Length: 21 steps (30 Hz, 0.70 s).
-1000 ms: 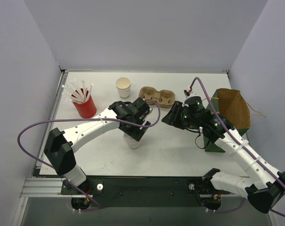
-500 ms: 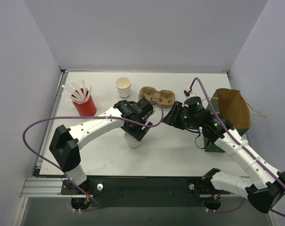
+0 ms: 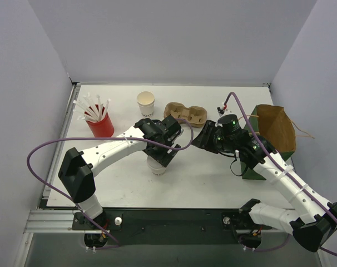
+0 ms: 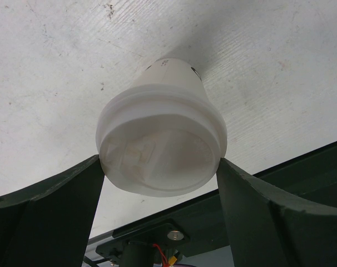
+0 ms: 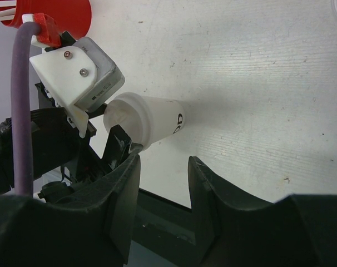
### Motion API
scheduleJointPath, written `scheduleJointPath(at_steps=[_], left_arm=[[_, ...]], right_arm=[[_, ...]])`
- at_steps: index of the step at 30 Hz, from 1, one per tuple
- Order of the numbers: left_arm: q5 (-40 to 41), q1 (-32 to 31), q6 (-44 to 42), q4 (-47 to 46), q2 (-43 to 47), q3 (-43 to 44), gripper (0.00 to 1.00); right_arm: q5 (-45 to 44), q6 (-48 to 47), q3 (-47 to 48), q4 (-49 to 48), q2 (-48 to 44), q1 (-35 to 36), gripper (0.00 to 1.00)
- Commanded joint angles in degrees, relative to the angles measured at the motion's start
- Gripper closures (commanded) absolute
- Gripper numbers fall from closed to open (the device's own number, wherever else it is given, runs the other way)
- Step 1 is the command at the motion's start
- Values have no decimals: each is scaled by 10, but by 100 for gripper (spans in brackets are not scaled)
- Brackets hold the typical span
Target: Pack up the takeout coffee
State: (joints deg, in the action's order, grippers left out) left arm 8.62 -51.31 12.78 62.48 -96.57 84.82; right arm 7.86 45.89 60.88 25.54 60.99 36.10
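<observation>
Left gripper (image 3: 162, 151) is open around the lidded coffee cup (image 4: 160, 147), which stands on the table (image 3: 213, 178) at centre frame. Right gripper (image 5: 163, 167) hangs open, empty. Carrier (image 3: 186, 114), upper centre, holds nothing; packing is not yet done.

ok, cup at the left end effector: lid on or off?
On. In the left wrist view a white lid caps the cup, which stands upright on the table.

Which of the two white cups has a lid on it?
The near cup, between the left gripper's fingers, wears a white lid; the far cup stands open-topped.
</observation>
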Motion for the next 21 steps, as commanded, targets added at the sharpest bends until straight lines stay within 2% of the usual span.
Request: scheduleJointPath(at_steps=[1,21], left_arm=[[4,-2,-7,-5,7,31,10],[-8,3,-9,-25,19,13,7]], right_arm=[[-12,-9,-2,-4,-7,6,65],[-14,-12,-1,0,-4,12,64]])
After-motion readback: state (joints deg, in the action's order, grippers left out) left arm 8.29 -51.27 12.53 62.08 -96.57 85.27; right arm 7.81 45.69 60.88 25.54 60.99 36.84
